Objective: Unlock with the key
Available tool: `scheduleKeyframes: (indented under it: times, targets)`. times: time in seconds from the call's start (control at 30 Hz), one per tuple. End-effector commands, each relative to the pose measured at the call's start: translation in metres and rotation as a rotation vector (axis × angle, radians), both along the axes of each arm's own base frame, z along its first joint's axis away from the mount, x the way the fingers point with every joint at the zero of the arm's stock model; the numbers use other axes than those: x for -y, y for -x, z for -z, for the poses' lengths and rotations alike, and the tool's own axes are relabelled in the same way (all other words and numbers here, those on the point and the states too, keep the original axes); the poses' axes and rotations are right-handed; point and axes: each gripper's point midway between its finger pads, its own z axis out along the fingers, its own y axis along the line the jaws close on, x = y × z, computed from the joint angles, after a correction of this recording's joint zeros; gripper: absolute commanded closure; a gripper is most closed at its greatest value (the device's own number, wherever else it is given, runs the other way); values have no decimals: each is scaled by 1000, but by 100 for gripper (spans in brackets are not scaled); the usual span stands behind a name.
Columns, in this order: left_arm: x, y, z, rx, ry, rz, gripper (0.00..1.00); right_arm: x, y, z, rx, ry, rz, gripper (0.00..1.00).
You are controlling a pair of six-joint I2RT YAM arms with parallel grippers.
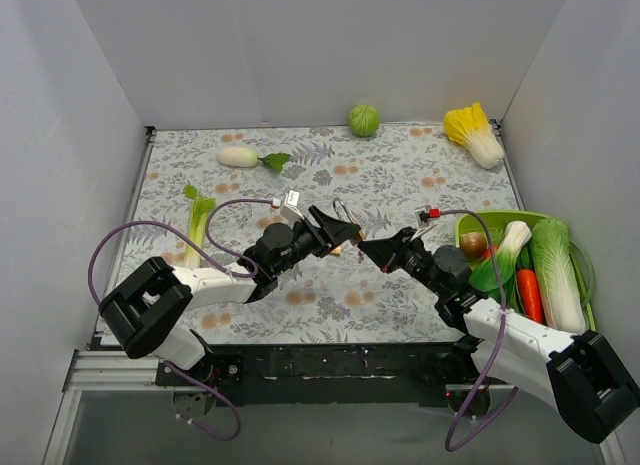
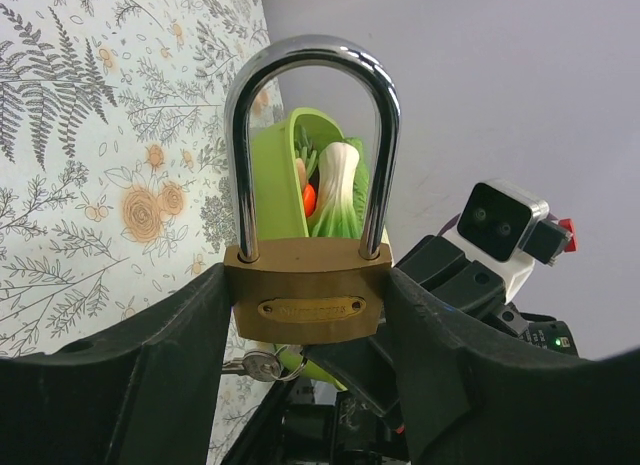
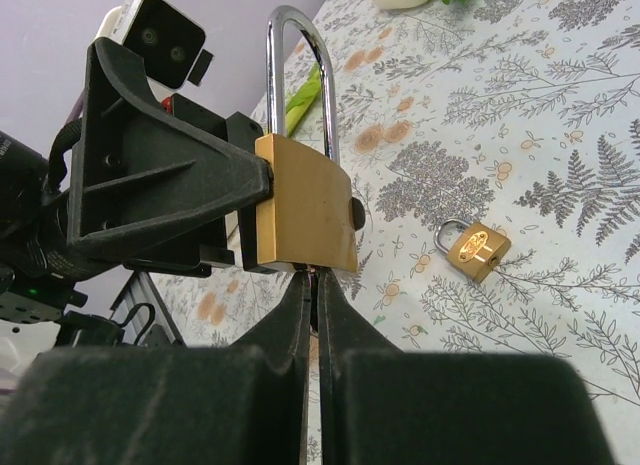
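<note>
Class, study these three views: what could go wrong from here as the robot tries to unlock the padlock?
1. The left pincer holds the brass padlock only by its smooth sides, so a turning force from below could twist it loose.
2. The right pincer is shut just under the lock's base and the key is barely visible, so misalignment could jam it.

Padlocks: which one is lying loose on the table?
The small padlock, lying on the floral tabletop. The large padlock is held upright by the left gripper, jaws shut on it.
</note>
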Motion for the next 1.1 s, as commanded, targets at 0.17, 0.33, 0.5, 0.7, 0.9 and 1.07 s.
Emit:
scheduleKeyframes:
  times: [0.17,0.33,0.5,0.7,0.9,1.07]
  targets:
    - [29,62,-90,244,199,307,100,5,-5,-8,-45,-103,24,99]
    - [29,69,-95,276,217,334,100,6,-6,-7,-64,-122,22,99]
    - [30,77,-101,322,233,367,100,8,-4,-8,-90,-164,10,99]
    - [32,86,-105,359,240,405,100,10,-4,-9,-106,-197,8,99]
    - [35,95,-108,394,244,442,100,11,-1,-11,-123,-239,-5,99]
    - [37,92,-108,381,237,429,100,12,-3,-12,-110,-224,-1,99]
